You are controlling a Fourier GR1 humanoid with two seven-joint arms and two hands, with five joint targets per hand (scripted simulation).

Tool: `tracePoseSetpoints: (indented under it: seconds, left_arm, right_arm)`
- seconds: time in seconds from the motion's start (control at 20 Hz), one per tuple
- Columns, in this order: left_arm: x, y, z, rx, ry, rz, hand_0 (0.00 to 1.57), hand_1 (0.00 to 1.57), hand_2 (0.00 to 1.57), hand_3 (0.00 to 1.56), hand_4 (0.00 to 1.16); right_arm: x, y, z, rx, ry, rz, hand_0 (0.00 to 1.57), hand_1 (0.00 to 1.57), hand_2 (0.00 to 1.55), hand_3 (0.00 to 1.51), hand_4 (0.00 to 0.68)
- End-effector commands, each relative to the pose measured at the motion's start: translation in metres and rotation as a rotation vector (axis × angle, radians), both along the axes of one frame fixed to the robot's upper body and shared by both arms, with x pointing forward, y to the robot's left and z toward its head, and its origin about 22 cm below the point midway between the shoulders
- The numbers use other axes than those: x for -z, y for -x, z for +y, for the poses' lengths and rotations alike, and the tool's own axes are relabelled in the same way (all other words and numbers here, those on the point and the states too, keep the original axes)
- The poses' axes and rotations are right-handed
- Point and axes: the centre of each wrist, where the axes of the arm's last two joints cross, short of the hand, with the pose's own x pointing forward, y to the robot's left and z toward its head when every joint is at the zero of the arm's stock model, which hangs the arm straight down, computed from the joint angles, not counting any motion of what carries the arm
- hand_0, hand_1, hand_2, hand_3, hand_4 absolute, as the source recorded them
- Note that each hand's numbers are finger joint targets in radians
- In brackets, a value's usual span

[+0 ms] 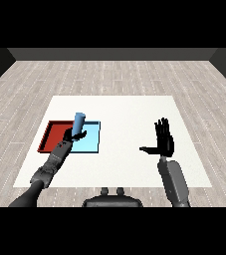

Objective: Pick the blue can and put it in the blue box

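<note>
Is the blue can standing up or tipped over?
Standing up. The blue can points straight upward in the left hand, above the light blue tray.

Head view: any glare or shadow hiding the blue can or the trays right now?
Head view: lighting is flat, no glare; the blue can shows clearly in the left hand; that hand and forearm cover the seam between the red tray and light blue tray; the right hand is open, unobscured.
</note>
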Motion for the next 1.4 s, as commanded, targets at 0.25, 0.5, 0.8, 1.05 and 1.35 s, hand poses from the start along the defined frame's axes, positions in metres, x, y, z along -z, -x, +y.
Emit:
tracePoseSetpoints:
  seconds: [0.25, 0.5, 0.8, 1.05, 1.35]
  left_arm:
    - [0.034, 0.024, -0.008, 0.005, -0.052, 0.238, 1.5, 1.5, 1.4, 0.54, 0.85]
    - [0.042, 0.03, -0.018, 0.01, -0.015, 0.286, 1.45, 1.45, 1.39, 0.0, 0.52]
    - [0.045, 0.034, -0.012, -0.024, -0.114, 0.236, 0.0, 0.0, 0.0, 0.0, 0.0]
    - [0.034, 0.021, -0.034, -0.162, -0.084, -0.036, 0.0, 0.0, 0.0, 0.0, 0.0]
    - [0.004, 0.005, -0.04, -0.034, 0.021, -0.522, 0.0, 0.0, 0.0, 0.0, 0.0]
  right_arm:
    - [0.005, 0.003, 0.005, -0.002, -0.019, 0.014, 0.0, 0.0, 0.0, 0.0, 0.0]
    - [0.017, 0.0, -0.012, 0.024, -0.01, 0.012, 0.0, 0.0, 0.0, 0.0, 0.0]
    - [0.011, 0.002, -0.02, -0.007, -0.047, -0.011, 0.0, 0.0, 0.0, 0.0, 0.0]
    - [0.014, -0.01, -0.009, -0.039, -0.036, -0.02, 0.0, 0.0, 0.0, 0.0, 0.0]
    - [0.006, -0.003, 0.004, -0.028, -0.073, -0.025, 0.0, 0.0, 0.0, 0.0, 0.0]
